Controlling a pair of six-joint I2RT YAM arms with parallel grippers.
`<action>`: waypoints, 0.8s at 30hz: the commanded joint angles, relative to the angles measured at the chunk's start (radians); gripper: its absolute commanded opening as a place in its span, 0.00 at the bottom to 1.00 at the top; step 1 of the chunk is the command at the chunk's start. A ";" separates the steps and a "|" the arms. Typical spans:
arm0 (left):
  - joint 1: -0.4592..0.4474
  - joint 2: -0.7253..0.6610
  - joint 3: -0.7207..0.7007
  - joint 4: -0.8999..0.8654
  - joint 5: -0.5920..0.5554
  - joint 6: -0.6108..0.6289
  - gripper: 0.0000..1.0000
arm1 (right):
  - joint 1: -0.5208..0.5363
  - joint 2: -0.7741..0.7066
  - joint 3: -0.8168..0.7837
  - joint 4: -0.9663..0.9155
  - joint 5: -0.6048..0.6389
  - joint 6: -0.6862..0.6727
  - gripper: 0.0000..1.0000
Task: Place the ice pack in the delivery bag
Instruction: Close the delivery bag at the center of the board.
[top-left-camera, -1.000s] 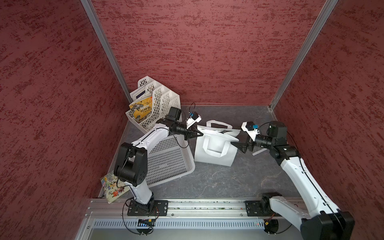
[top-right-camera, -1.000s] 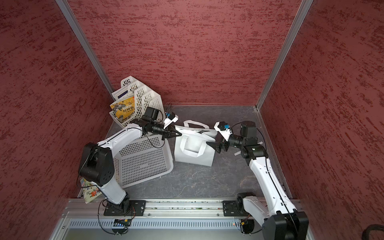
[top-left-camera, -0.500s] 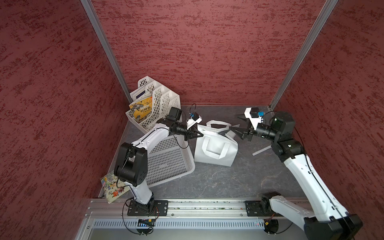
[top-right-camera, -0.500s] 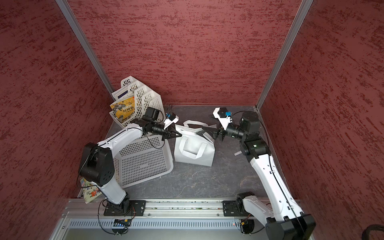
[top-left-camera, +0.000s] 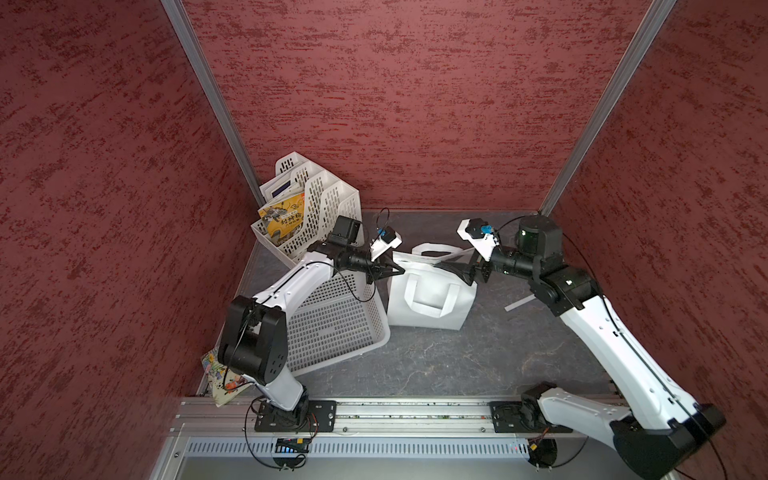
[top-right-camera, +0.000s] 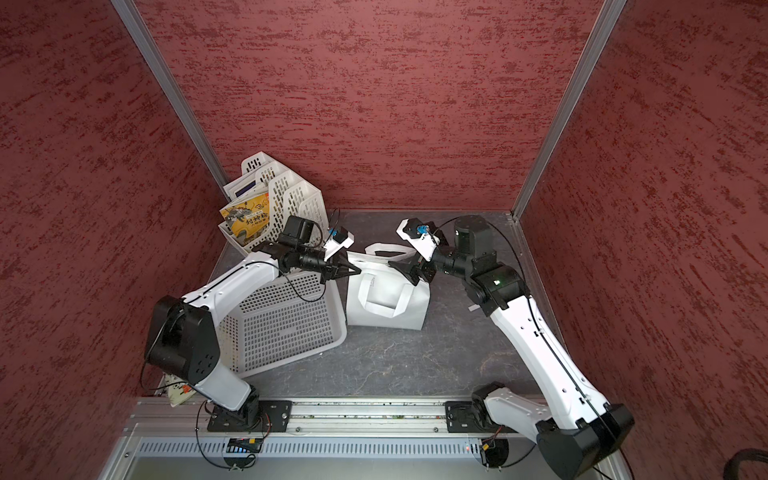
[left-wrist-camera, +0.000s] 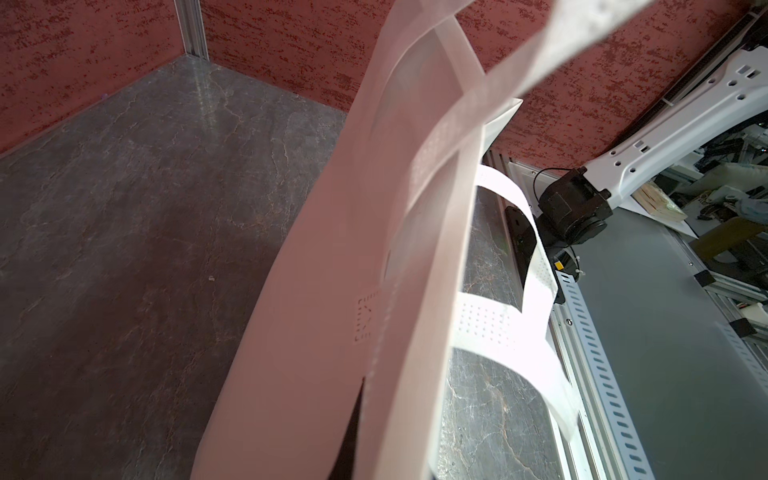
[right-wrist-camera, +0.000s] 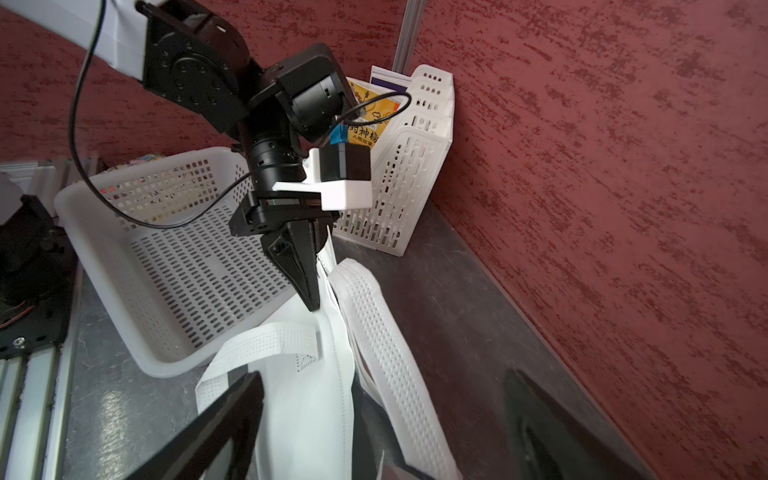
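In both top views, the white boxy soft delivery bag (top-left-camera: 428, 299) (top-right-camera: 386, 303) stands upright on the grey marbled table (top-left-camera: 436, 365), just beside the white perforated plastic basket (top-left-camera: 376, 340), whose holed floor is in plain sight. The left gripper (top-left-camera: 397, 271) is clamped tight on the bag's rim at the basket side. The right gripper (top-left-camera: 457, 268) is spread wide at the opposite rim, gripping nothing. Behind them, the white slotted file rack (top-left-camera: 328, 208) holds a yellow-covered book (top-left-camera: 284, 218).

Over to the left wrist view: the bag's white wall (left-wrist-camera: 324, 311) takes up the middle of the frame, with one loop handle (left-wrist-camera: 498, 328) drooping and its inside hidden.

In the right wrist view, the left gripper (right-wrist-camera: 309, 286) pinches the top seam. The right gripper's fingers (right-wrist-camera: 232, 415) stand far apart, either side of the bag (right-wrist-camera: 307, 395). As for the ice pack, I cannot tell where it is
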 joint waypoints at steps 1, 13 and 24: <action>0.011 -0.008 -0.015 0.038 -0.012 -0.021 0.00 | -0.078 -0.062 -0.071 -0.011 -0.102 0.046 0.98; 0.018 0.001 -0.008 0.036 0.017 -0.018 0.00 | -0.244 -0.185 -0.473 0.141 -0.108 0.083 0.98; 0.018 0.004 -0.005 0.023 0.034 -0.005 0.00 | -0.246 0.167 -0.298 0.358 -0.234 0.001 0.98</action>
